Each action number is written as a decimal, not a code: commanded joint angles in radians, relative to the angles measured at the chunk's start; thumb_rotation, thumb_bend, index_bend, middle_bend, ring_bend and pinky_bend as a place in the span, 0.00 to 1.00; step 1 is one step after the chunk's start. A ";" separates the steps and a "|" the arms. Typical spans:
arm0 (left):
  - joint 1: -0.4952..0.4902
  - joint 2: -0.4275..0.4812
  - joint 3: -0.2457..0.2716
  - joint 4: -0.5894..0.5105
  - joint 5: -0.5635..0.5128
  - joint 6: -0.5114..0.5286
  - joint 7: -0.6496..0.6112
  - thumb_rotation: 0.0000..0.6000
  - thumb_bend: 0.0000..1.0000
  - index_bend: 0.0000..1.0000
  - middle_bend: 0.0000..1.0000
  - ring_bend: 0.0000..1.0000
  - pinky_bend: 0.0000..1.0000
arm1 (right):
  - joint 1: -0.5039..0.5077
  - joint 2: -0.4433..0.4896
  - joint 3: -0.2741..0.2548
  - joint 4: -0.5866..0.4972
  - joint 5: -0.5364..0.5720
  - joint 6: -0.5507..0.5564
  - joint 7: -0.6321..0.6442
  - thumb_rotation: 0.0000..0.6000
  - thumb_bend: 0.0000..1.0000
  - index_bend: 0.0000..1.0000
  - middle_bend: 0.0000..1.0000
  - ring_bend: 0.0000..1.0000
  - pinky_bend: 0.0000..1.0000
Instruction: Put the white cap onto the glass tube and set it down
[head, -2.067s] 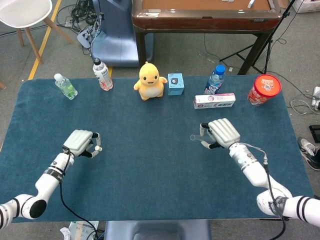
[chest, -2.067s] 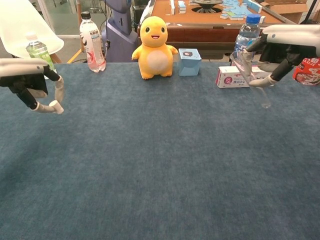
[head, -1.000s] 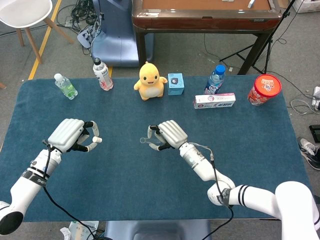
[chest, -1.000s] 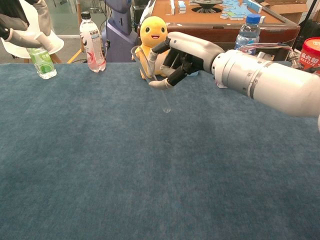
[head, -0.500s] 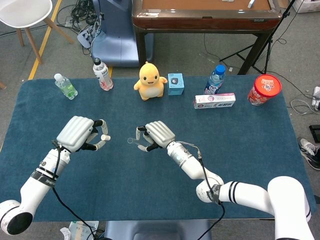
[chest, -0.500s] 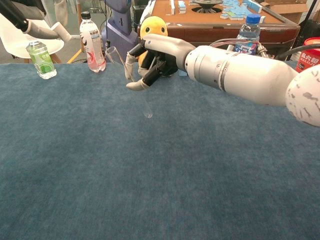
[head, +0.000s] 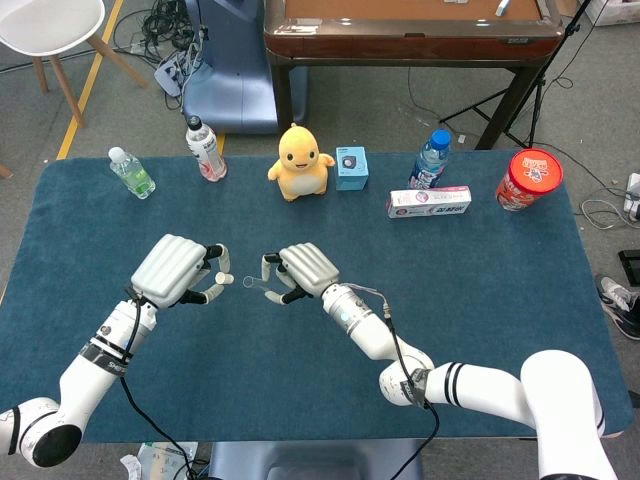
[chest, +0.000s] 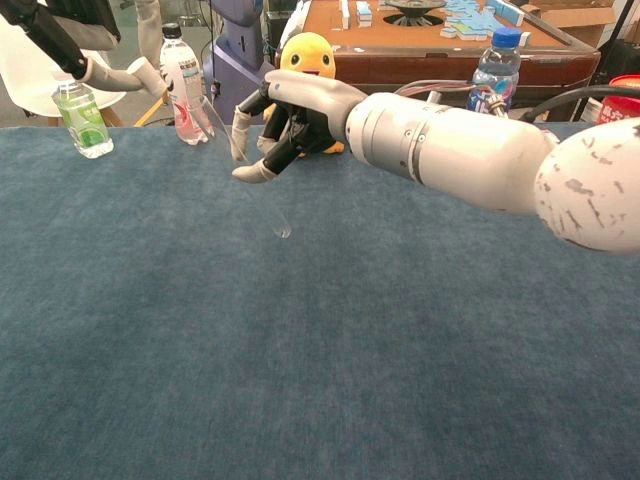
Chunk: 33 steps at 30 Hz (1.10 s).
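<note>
I have brought both hands together above the middle of the dark blue felt-covered table (head: 470, 300), nearer my side than the row of objects along the far edge. Over the last two seconds the right hand (head: 298, 270) swung in from far out on my right, and the left hand (head: 178, 270) rose and moved inward to meet it; the gap between them is now very small.

The right hand has its fingers curled around the clear glass test tube (chest: 245, 165), which it holds lifted off the cloth, tilted, with the rounded bottom pointing down toward me and the open mouth aimed up toward the left hand. The left hand pinches the small white cap (head: 226, 279) between thumb and a fingertip, other fingers loosely bent. In the chest view the cap sits just beside the tube's mouth; I cannot tell whether they touch yet.

I judge the approach is nearly finished and the capping itself is about to start. Lining the cap up squarely with the tilted mouth is the delicate part.

Beyond the hands, along the far edge: a green-liquid bottle (head: 130, 172), a pink-labelled bottle (head: 205, 149), a yellow plush toy (head: 299, 161), a small blue box (head: 351, 167), a blue-capped water bottle (head: 431, 159), a white and pink carton (head: 428, 201) and a red tub (head: 529, 178).
</note>
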 joint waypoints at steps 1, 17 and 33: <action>-0.004 -0.008 0.002 0.004 0.004 0.002 0.005 1.00 0.29 0.58 1.00 1.00 1.00 | 0.005 -0.009 0.002 0.011 0.003 0.001 0.002 1.00 0.59 0.85 0.91 1.00 1.00; -0.036 -0.067 0.012 0.028 0.020 0.004 0.045 1.00 0.29 0.58 1.00 1.00 1.00 | 0.018 -0.038 0.005 0.042 -0.008 0.004 0.033 1.00 0.60 0.85 0.91 1.00 1.00; -0.054 -0.085 0.023 0.043 0.008 0.000 0.080 1.00 0.29 0.58 1.00 1.00 1.00 | 0.019 -0.041 0.002 0.036 -0.007 0.002 0.041 1.00 0.59 0.85 0.91 1.00 1.00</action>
